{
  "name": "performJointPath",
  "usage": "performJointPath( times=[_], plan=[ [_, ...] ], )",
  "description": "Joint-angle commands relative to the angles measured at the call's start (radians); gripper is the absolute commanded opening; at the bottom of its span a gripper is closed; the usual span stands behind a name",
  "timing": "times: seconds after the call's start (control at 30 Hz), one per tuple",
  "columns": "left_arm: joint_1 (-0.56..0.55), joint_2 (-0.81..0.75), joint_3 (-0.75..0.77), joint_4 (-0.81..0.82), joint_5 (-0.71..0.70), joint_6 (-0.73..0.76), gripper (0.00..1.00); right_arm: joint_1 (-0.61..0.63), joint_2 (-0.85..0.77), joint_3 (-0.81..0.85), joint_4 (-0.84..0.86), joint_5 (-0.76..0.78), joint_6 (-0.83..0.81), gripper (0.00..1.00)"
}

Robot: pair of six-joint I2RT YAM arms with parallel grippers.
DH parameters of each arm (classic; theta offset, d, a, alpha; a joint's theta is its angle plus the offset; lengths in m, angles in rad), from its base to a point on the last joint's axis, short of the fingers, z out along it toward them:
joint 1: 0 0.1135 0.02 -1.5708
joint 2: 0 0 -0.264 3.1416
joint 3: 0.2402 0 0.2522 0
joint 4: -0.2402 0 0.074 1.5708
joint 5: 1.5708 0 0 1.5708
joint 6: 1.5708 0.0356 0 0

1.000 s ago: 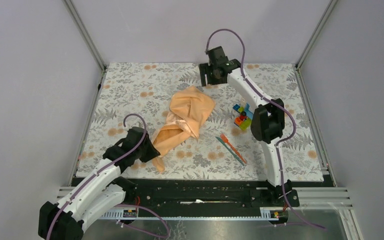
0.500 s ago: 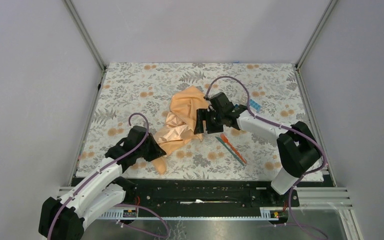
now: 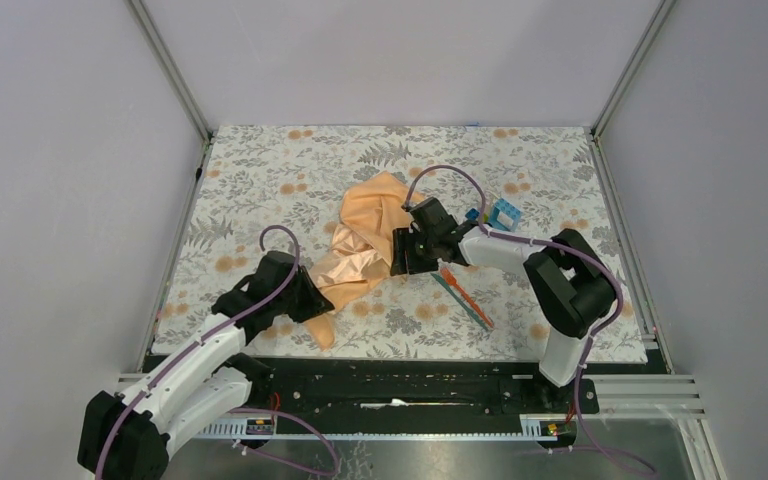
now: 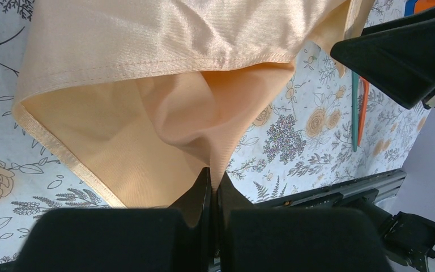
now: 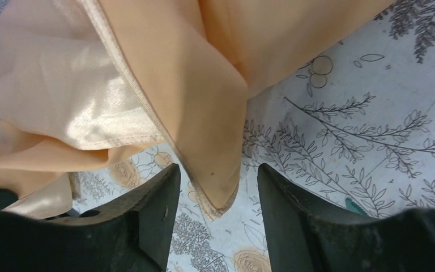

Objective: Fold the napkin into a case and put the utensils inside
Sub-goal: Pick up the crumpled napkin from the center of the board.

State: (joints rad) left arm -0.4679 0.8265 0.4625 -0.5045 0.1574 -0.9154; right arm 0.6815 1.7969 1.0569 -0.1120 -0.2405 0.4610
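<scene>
On the mat (image 3: pixel 260 180), left jaws pinch the napkin (image 3: pixel 370 225) (right jaws spread astride its corner).

left pincer (image 4: pixel 212 186) pinched on napkin (image 4: pixel 164 85) fold | utensils (image 4: pixel 355 113) lying right on mat (image 4: pixel 283 136)

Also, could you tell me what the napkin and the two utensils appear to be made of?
The napkin looks like a satin-type woven cloth: it has a glossy sheen, a stitched hem and soft folds. The orange utensil and the teal utensil look like thin plastic, going by their flat solid colour, but they are too small to be sure.
</scene>
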Motion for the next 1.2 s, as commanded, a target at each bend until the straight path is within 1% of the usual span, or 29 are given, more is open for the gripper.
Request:
performJointPath(
  times=[0.0,0.07,0.1,0.13,0.27,0.33,0.4,0.47,0.57,0.63,0.67,0.7,0.77,0.87,0.93,0.97,1.0,1.07,1.17],
  plan=[
    [-0.003,0.007,0.019,0.042,0.025,0.025,0.00,0.009,0.017,0.039,0.032,0.060,-0.009,0.60],
    [-0.003,0.021,0.027,0.047,0.034,0.032,0.00,0.011,0.031,0.048,0.026,0.057,-0.010,0.59],
    [-0.003,0.029,0.031,0.055,0.039,0.037,0.00,0.012,0.037,0.051,0.026,0.050,-0.010,0.56],
    [-0.003,0.036,0.036,0.063,0.043,0.043,0.00,0.014,0.043,0.054,0.028,0.043,-0.008,0.51],
    [-0.003,0.090,0.076,0.092,0.040,0.086,0.00,0.014,0.053,0.080,0.014,0.053,0.013,0.22],
    [-0.003,0.143,0.119,0.088,0.029,0.127,0.00,0.006,0.028,0.109,-0.027,0.089,0.018,0.01],
    [-0.005,0.202,0.170,0.056,0.003,0.170,0.00,-0.023,-0.014,0.110,-0.035,0.081,0.039,0.00],
    [-0.019,0.251,0.213,0.026,-0.036,0.204,0.00,-0.071,-0.050,0.104,-0.042,0.037,0.063,0.00],
    [-0.092,0.290,0.244,0.003,-0.131,0.211,0.00,-0.154,-0.085,0.092,-0.053,-0.053,0.084,0.00],
    [-0.161,0.314,0.252,-0.006,-0.198,0.193,0.00,-0.185,-0.101,0.086,-0.066,-0.082,0.084,0.00],
    [-0.209,0.328,0.258,-0.012,-0.228,0.184,0.03,-0.197,-0.109,0.085,-0.070,-0.087,0.083,0.00],
    [-0.254,0.344,0.264,-0.017,-0.253,0.172,0.07,-0.207,-0.114,0.083,-0.075,-0.089,0.082,0.00],
    [-0.348,0.370,0.279,-0.018,-0.277,0.159,0.22,-0.226,-0.120,0.083,-0.076,-0.093,0.077,0.00],
    [-0.381,0.354,0.271,-0.026,-0.261,0.142,0.52,-0.248,-0.116,0.096,-0.099,-0.099,0.056,0.00],
    [-0.380,0.293,0.248,-0.028,-0.258,0.129,0.68,-0.267,-0.120,0.101,-0.112,-0.105,0.046,0.00],
    [-0.378,0.253,0.236,-0.029,-0.258,0.119,0.74,-0.277,-0.125,0.099,-0.113,-0.107,0.045,0.00],
    [-0.374,0.217,0.222,-0.030,-0.255,0.106,0.80,-0.287,-0.131,0.100,-0.114,-0.110,0.041,0.00],
    [-0.349,0.149,0.192,-0.024,-0.233,0.080,0.86,-0.303,-0.140,0.101,-0.120,-0.116,0.031,0.00],
    [-0.284,0.086,0.142,-0.009,-0.180,0.055,0.86,-0.323,-0.141,0.101,-0.123,-0.128,0.021,0.00]
  ],
)
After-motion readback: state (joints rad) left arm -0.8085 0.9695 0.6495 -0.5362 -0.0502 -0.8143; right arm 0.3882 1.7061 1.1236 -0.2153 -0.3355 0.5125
